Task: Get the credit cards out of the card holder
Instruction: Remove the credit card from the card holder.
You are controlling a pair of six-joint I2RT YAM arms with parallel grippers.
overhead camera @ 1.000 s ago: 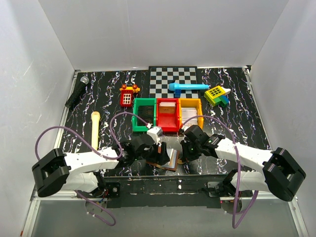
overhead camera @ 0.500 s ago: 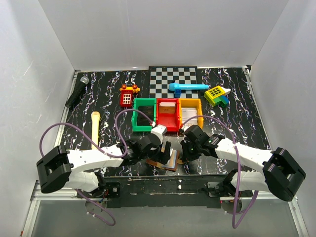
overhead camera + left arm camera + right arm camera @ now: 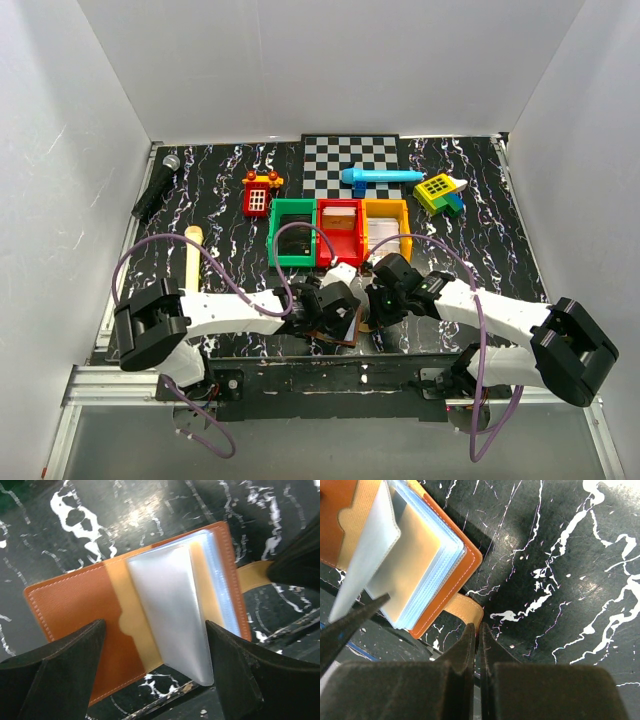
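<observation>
The card holder [image 3: 75, 605] lies open on the black marbled table, orange-brown leather with clear plastic sleeves. One sleeve [image 3: 170, 605] stands up from the stack. My left gripper [image 3: 155, 630] is open, one finger on each side of that sleeve, not touching it. My right gripper [image 3: 476, 627] is shut on the holder's tan strap tab [image 3: 467, 607], beside the open holder [image 3: 465, 565]. In the top view both grippers [image 3: 335, 305] [image 3: 375, 308] meet over the holder [image 3: 347, 330] near the table's front edge and hide most of it. No card shows clearly.
Green [image 3: 292, 232], red [image 3: 340, 232] and yellow [image 3: 386, 228] bins stand just behind the grippers. Further back are a checkerboard [image 3: 350, 160], a blue toy [image 3: 380, 177], a red toy phone [image 3: 260, 193] and a yellow-green toy [image 3: 440, 193]. A microphone [image 3: 157, 187] and a yellow stick [image 3: 192, 255] lie at the left.
My left arm has swung right and its gripper now sits over the open card holder. The right arm has held still on the tab.
</observation>
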